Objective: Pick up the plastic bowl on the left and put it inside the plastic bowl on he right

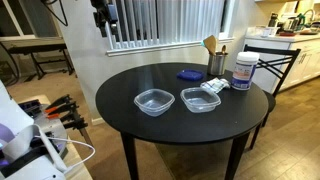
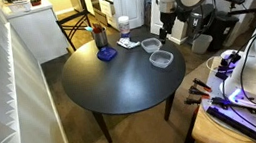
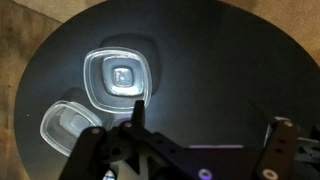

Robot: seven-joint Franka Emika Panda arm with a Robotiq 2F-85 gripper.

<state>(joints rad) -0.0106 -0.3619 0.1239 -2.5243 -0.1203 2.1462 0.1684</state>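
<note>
Two clear plastic bowls sit side by side on the round black table (image 1: 130,125). In an exterior view the left bowl (image 1: 154,101) stands just apart from the right bowl (image 1: 200,99). Seen from the opposite side, that same left bowl (image 2: 162,59) is nearer the camera and the right bowl (image 2: 152,45) lies beyond it. My gripper (image 1: 104,15) hangs high above the table, open and empty, also seen under the white arm (image 2: 166,24). In the wrist view the gripper (image 3: 208,118) is wide open over bare tabletop, with one bowl (image 3: 120,75) brightly lit and another bowl (image 3: 68,125) partly behind a finger (image 3: 137,112).
At the table's far side stand a white jar (image 1: 243,70), a holder with wooden utensils (image 1: 213,58), a blue lid (image 1: 188,74) and a white cloth (image 1: 212,87). A chair (image 1: 280,55) stands behind the table. Clamps and cables lie on a bench (image 1: 55,110) beside it.
</note>
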